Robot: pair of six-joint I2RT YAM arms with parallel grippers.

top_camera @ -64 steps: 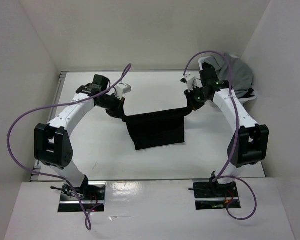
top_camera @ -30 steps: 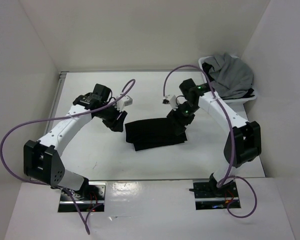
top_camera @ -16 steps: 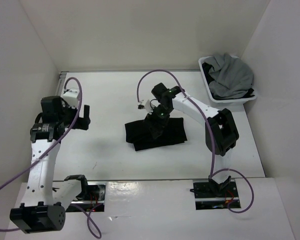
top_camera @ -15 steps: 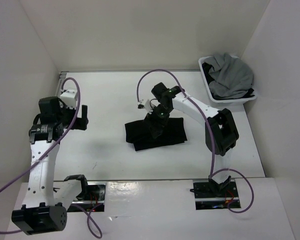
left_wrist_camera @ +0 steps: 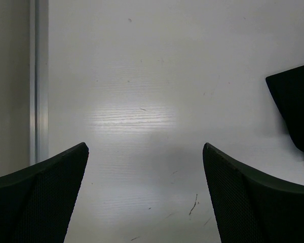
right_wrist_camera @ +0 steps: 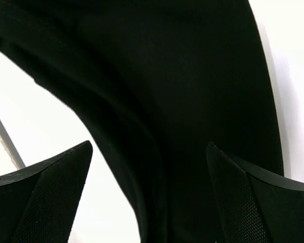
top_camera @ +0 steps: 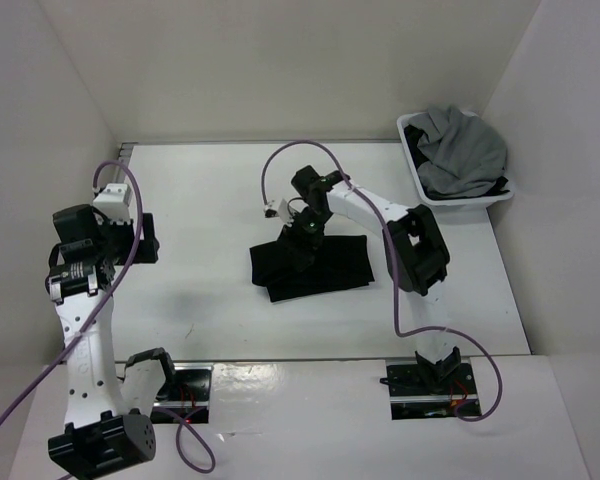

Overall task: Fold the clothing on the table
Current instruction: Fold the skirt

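Note:
The black clothing (top_camera: 325, 266) lies folded into a small flat rectangle near the middle of the white table (top_camera: 210, 190). My right gripper (top_camera: 298, 246) hovers low over its left part, open, with nothing between the fingers. In the right wrist view the clothing (right_wrist_camera: 192, 76) fills most of the picture beneath that gripper (right_wrist_camera: 149, 147). My left gripper (top_camera: 147, 238) stands open at the far left, well apart from the fabric. The left wrist view shows this gripper (left_wrist_camera: 145, 149) over bare table, with one corner of the clothing (left_wrist_camera: 296, 104) at the right edge.
A white basket (top_camera: 414, 162) heaped with a grey garment (top_camera: 465, 150) sits at the back right corner. A metal rail (left_wrist_camera: 39, 76) runs along the table's left edge. White walls close in the left, back and right sides.
Both grippers let go of the clothing, which now lies folded. The left arm has swung back to the far left. The right gripper has slid a little left over the fabric.

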